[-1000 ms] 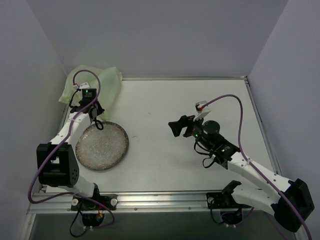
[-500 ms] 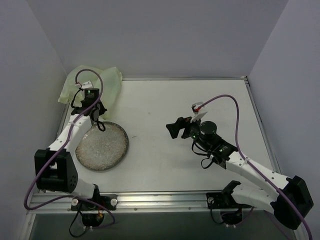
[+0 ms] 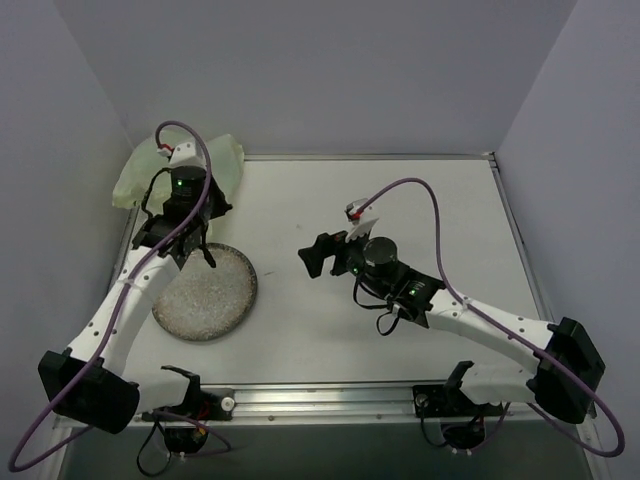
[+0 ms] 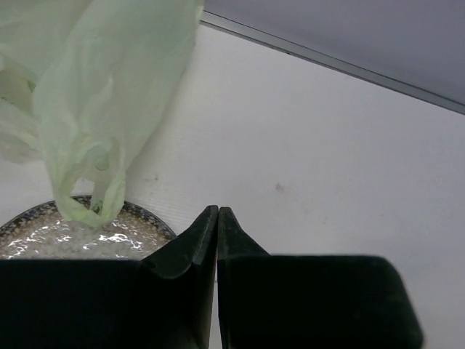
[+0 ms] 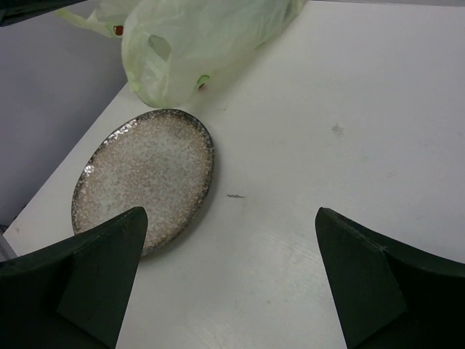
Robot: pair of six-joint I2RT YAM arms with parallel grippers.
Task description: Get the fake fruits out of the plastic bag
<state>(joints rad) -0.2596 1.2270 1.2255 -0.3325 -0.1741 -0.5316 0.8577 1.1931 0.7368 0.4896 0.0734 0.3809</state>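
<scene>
The plastic bag point(image 3: 222, 160) lies crumpled in the far left corner, pale green and translucent. It also shows in the left wrist view point(image 4: 94, 87) and the right wrist view point(image 5: 203, 36). The fake fruits are mostly hidden inside it; only a small red spot point(image 5: 118, 30) and a green-red spot point(image 5: 202, 81) show through the film. My left gripper point(image 3: 200, 248) is shut and empty above the plate's far rim, just near of the bag; its tips point(image 4: 218, 211) meet. My right gripper point(image 3: 318, 258) is open and empty, right of the plate, facing the bag point(image 5: 230, 214).
A grey speckled round plate point(image 3: 205, 292) sits at the near left, with nothing on it; it also shows in the right wrist view point(image 5: 145, 174) and the left wrist view point(image 4: 43, 233). A bag handle loop hangs over its far rim. Walls close in the left and back sides.
My left arm has stretched forward and its gripper has shifted slightly right by the plate's far rim. My right gripper has moved left towards the plate. The bag has not moved.
</scene>
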